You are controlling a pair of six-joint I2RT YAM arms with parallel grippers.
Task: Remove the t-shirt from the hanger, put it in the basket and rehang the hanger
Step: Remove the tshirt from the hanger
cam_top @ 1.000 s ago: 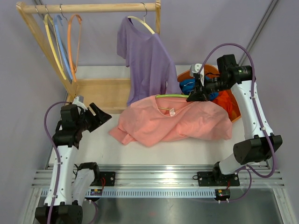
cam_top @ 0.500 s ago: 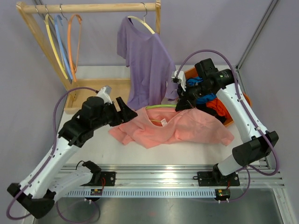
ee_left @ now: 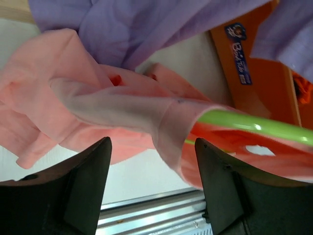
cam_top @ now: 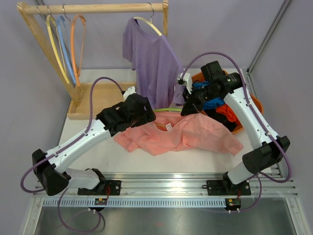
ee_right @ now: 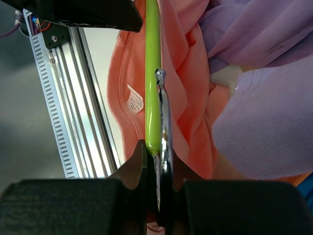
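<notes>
Salmon-pink cotton, the t-shirt [cam_top: 188,136], hangs above the table [cam_top: 205,159], threaded on the lime-green hanger [cam_top: 168,110]. We see the left arm stretched forward and rightward, its left gripper [cam_top: 143,111] hovering at the shirt's near-left shoulder, fingers spread wide and holding nothing. The right arm bends down from the far right. The right gripper [ee_right: 157,169] is clamped on the hanger's neck, beside the metal hook [ee_right: 161,98]. Behind it, an orange basket [cam_top: 239,129] holds a blue garment [cam_top: 213,103] and a red garment [cam_top: 227,115]. A purple t-shirt [cam_top: 154,63] hangs from the wooden rack [cam_top: 98,8], draping just behind the hanger.
</notes>
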